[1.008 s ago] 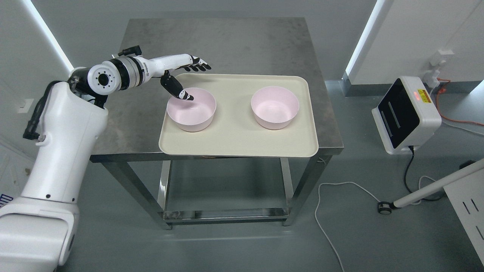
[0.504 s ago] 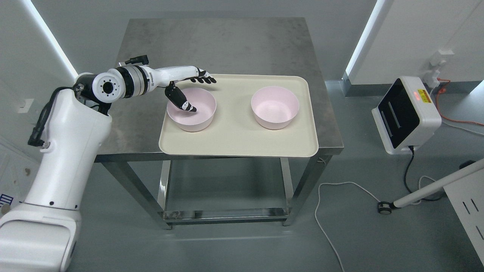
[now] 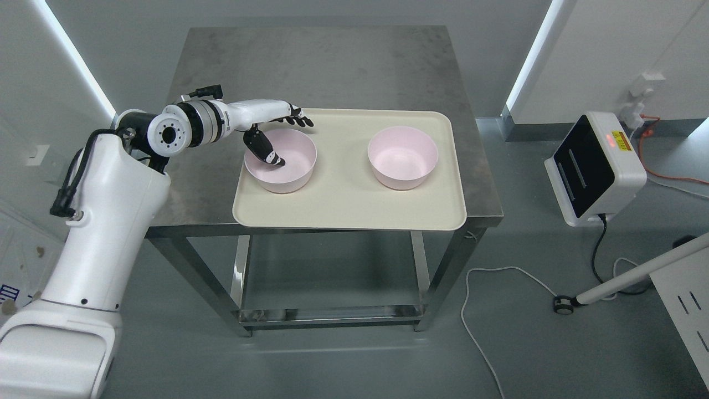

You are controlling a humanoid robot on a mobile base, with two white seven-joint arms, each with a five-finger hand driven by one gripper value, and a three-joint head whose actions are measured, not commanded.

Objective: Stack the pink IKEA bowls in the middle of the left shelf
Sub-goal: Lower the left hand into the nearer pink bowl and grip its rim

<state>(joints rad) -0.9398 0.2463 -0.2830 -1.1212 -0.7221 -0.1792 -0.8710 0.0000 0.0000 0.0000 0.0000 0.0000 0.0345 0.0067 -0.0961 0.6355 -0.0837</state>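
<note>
Over left bowl [image 3: 281, 160], robot hand [image 3: 271, 127] spread.

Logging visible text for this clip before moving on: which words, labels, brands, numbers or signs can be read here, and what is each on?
None can be read.
Yellow sticker on the white device at right: print too small to read.
Blue marks at the left edge: cropped, unreadable.
Pink bowls, tray, table and left robot hand: no visible print.
</note>
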